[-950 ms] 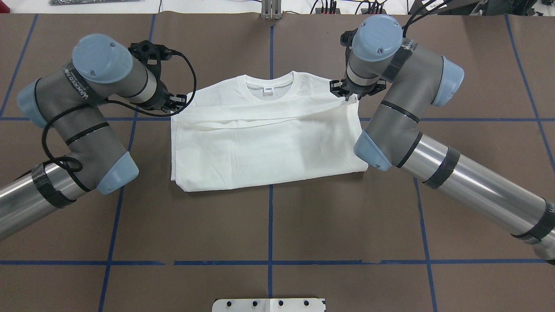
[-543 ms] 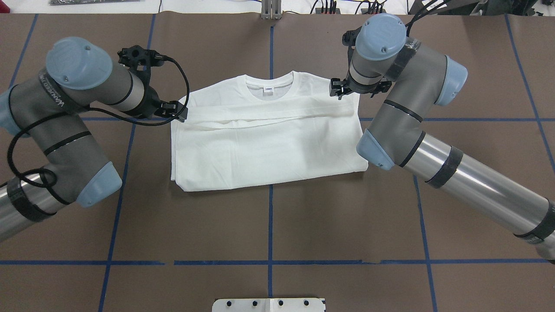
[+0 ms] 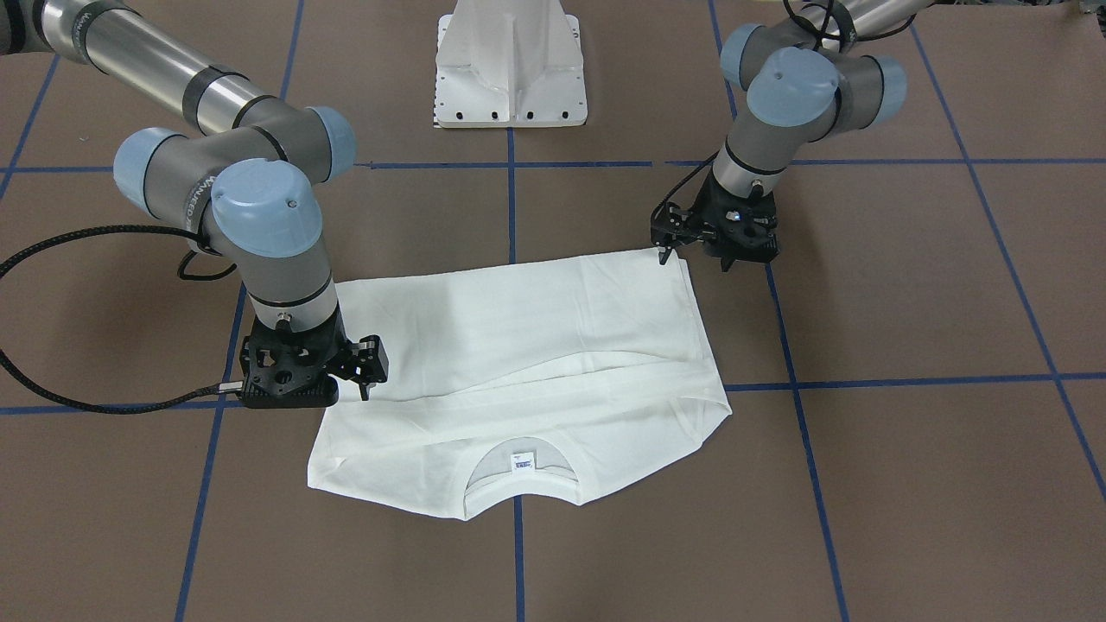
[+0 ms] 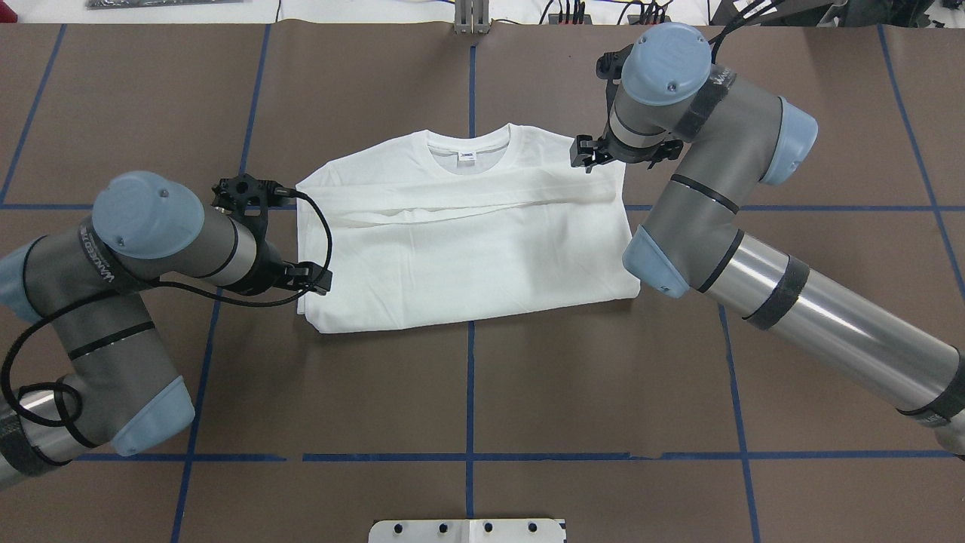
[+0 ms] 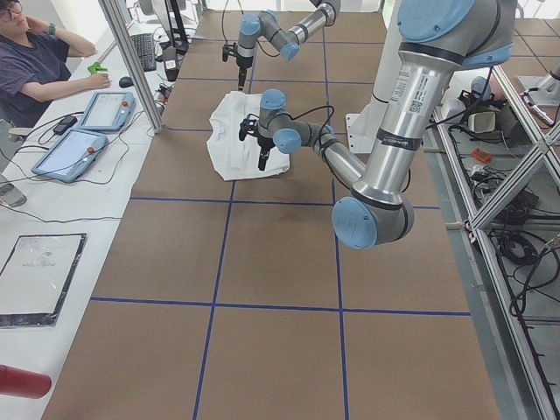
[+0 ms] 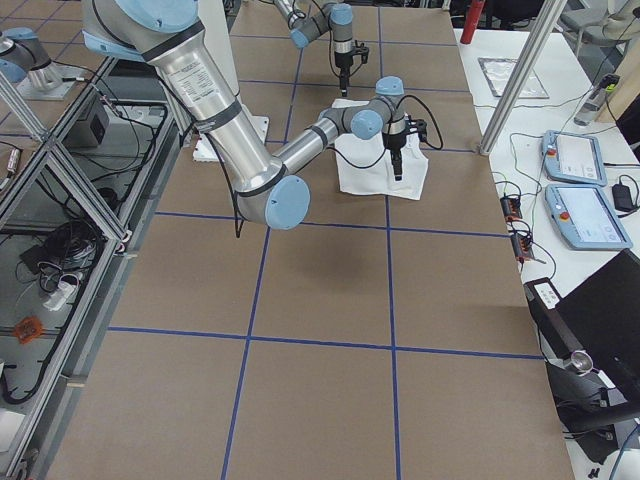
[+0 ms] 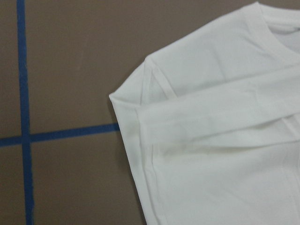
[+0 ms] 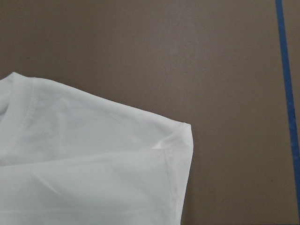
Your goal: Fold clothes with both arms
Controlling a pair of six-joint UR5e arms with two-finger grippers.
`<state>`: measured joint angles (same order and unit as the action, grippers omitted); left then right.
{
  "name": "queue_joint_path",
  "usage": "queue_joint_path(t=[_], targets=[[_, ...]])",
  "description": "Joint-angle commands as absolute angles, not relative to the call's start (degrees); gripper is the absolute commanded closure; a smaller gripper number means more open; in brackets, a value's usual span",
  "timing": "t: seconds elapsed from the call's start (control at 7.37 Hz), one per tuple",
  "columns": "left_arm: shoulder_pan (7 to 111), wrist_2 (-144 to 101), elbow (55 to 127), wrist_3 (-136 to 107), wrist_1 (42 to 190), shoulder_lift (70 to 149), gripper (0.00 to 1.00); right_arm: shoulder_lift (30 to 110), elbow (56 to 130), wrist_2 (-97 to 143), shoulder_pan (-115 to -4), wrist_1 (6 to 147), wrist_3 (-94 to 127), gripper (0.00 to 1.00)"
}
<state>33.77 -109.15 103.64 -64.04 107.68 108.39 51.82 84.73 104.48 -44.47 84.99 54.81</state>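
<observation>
The white shirt (image 4: pixel 467 249) lies folded flat on the brown table, collar and blue-white neck label (image 4: pixel 467 156) on the far side. It also shows in the front view (image 3: pixel 536 345). Both sleeves lie across the chest, and no black text shows. My left gripper (image 4: pixel 315 279) hovers at the shirt's left edge near its lower corner (image 3: pixel 667 246), open and empty. My right gripper (image 4: pixel 589 154) is at the shirt's right shoulder (image 3: pixel 367 371), open and empty. The wrist views show only shoulder corners (image 7: pixel 140 108) (image 8: pixel 178 136), no fingers.
The white pedestal (image 3: pixel 510 69) stands at the table's near edge, behind the shirt. Blue tape lines (image 4: pixel 470 392) grid the brown table cover. An operator (image 5: pixel 35 61) with tablets sits at a desk across the table.
My left gripper has moved back toward me along the shirt's left edge, from shoulder to lower corner. My right gripper let the sleeve go; it now lies flat.
</observation>
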Motion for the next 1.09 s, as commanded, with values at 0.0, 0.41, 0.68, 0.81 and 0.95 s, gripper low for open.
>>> queue_joint_path(t=[0.0,0.41,0.68,0.81,0.95], targets=[[30.07,-106.62,102.92,-68.54,108.02,108.63,0.36,52.03,85.08,104.41,-44.47,84.99,54.84,0.00],[29.71,-106.61,102.92,-68.82,108.02,108.72,0.93,52.12,85.17,104.41,-44.47,84.99,54.84,0.00],[29.71,-106.61,103.36,-68.73,108.02,108.72,1.00,52.12,85.34,104.41,-44.47,84.99,54.93,0.00],[29.97,-106.52,103.71,-68.12,108.02,108.20,1.00,52.12,85.34,104.41,-44.47,84.99,54.93,0.00],[30.67,-106.52,103.80,-67.07,107.84,108.02,1.00,52.12,85.34,104.41,-44.47,84.99,54.84,0.00]])
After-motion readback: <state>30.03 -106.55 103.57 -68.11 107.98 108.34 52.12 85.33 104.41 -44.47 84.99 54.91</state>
